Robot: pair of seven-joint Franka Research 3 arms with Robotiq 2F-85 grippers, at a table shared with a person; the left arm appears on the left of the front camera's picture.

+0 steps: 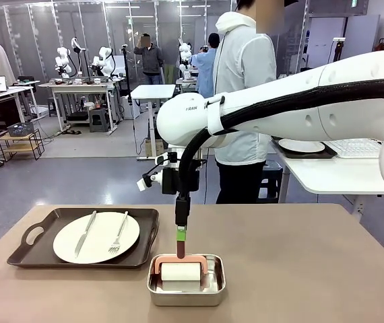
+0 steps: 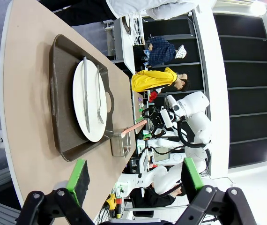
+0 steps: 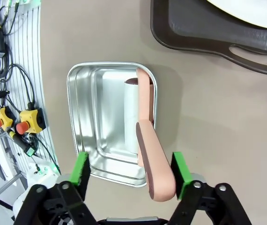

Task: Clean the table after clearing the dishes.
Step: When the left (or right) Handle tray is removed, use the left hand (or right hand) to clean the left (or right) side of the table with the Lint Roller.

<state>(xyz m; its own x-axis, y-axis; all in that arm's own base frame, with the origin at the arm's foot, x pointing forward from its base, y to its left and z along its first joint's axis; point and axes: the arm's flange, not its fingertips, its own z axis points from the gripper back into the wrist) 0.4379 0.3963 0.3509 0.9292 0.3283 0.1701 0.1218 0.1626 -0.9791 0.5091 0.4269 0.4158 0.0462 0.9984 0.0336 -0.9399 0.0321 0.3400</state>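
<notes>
Right tool [image 3: 131,174] open around the pink roller handle [image 3: 148,140].
I see it over the rectangular steel pan [image 1: 185,298], lower centre of the taupe-brown bench [image 1: 300,269]; round white plate [image 1: 96,237] on its dark brown tray [image 1: 145,222] lower left; left tool [image 2: 133,178] gaping.

Wide bare stretch of table [image 1: 313,269] right of the steel pan [image 1: 186,295], free for a pass at surface level. Overhead on that side, barred by the right arm [image 1: 300,108] slanting in toward the middle. Left side taken up by the tray [image 1: 150,232] with its plate [image 1: 101,237]. Narrow strip between tray and pan, perhaps too tight, hard to judge from here. Pan mouth blocked by the roller [image 1: 180,272] and the right gripper [image 1: 181,237] straddling it. Far edge closed off by a person [image 1: 246,101].
</notes>
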